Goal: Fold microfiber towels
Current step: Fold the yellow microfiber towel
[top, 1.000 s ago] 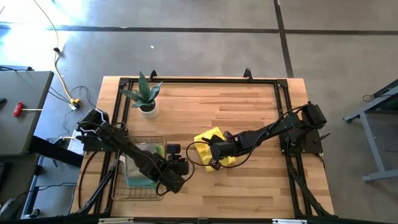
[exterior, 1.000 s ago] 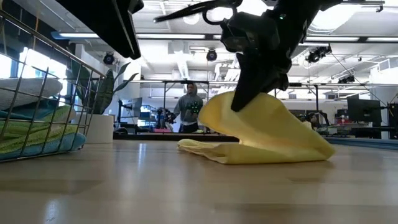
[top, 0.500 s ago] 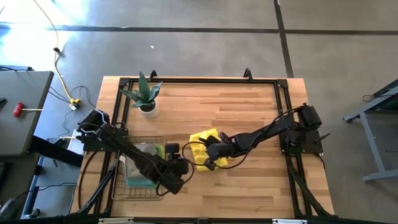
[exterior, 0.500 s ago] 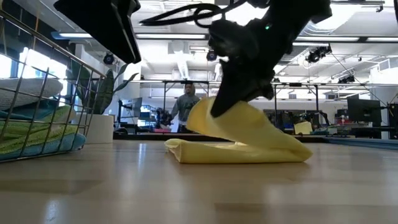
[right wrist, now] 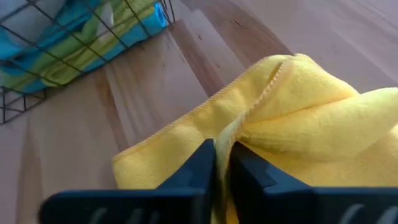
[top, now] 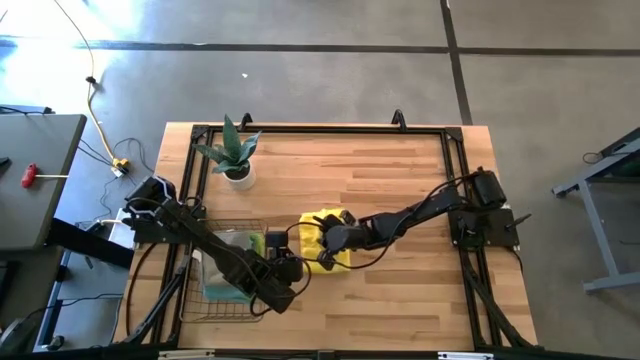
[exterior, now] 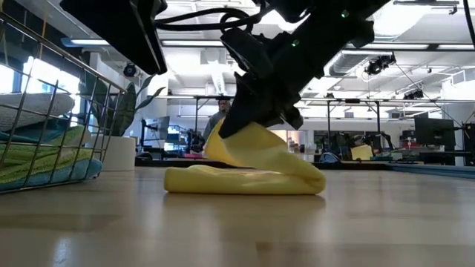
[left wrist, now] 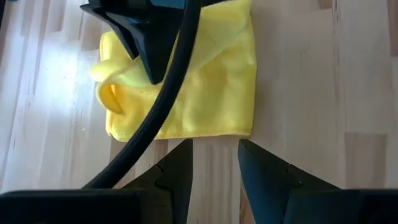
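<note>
Now right hand (right wrist: 222,163) pinches yellow towel (right wrist: 298,118).

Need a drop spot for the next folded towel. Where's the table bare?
Bare wood between the potted plant and the right arm's base, and along the near edge below the yellow towel. Crowded around the wire basket, where both grippers meet.

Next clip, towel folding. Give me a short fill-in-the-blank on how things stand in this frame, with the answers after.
1. The right end effector pinches an edge of the ____ towel on the table.
2. The other towels, blue and green, lie in the wire ____ at the table's left side.
3. The left end effector hangs just beside the yellow towel with its fingers ____ and nothing between them.
4. The potted ____ stands near the table's far left corner.

Missing words: yellow; basket; open; plant
</note>
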Controlling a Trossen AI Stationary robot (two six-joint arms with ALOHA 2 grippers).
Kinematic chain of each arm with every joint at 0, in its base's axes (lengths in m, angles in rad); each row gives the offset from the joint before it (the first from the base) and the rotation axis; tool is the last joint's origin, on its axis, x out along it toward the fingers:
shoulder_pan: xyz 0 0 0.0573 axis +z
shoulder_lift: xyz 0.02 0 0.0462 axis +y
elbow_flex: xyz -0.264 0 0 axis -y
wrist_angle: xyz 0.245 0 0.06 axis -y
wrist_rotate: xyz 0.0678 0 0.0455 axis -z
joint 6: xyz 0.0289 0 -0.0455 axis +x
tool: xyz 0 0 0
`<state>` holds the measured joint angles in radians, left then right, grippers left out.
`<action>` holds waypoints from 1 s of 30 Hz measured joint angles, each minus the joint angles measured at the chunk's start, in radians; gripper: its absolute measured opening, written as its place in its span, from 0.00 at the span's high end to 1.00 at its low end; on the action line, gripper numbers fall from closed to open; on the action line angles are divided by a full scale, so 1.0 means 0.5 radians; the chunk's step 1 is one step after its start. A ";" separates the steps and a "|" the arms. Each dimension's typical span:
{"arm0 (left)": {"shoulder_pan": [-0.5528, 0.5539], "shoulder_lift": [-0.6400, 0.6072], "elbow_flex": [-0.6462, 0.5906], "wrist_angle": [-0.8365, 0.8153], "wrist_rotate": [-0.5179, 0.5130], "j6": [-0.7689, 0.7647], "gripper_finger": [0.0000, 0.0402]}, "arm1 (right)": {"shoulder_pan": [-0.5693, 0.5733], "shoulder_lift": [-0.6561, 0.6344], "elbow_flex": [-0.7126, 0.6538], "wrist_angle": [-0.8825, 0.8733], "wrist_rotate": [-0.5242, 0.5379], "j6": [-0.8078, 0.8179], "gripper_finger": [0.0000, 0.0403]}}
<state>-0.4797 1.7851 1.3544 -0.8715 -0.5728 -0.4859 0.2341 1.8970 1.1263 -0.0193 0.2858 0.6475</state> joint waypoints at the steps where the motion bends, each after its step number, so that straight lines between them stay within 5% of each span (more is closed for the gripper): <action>1: 0.000 0.000 0.000 -0.001 0.000 0.001 0.70 | -0.002 0.012 0.000 0.030 0.001 -0.002 0.88; 11: 0.000 0.000 0.000 -0.005 0.000 0.000 0.70 | -0.011 0.047 0.000 0.193 -0.017 -0.205 0.65; 19: 0.000 0.000 0.000 -0.007 0.000 0.000 0.70 | -0.037 0.052 0.000 0.231 0.204 -0.242 0.64; 30: 0.000 0.000 0.000 -0.008 0.005 0.000 0.70 | -0.074 0.225 -0.001 0.410 -0.101 -0.190 0.64</action>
<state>-0.4797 1.7851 1.3544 -0.8757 -0.5705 -0.4861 0.1973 2.0097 1.1259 0.1858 0.2356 0.5524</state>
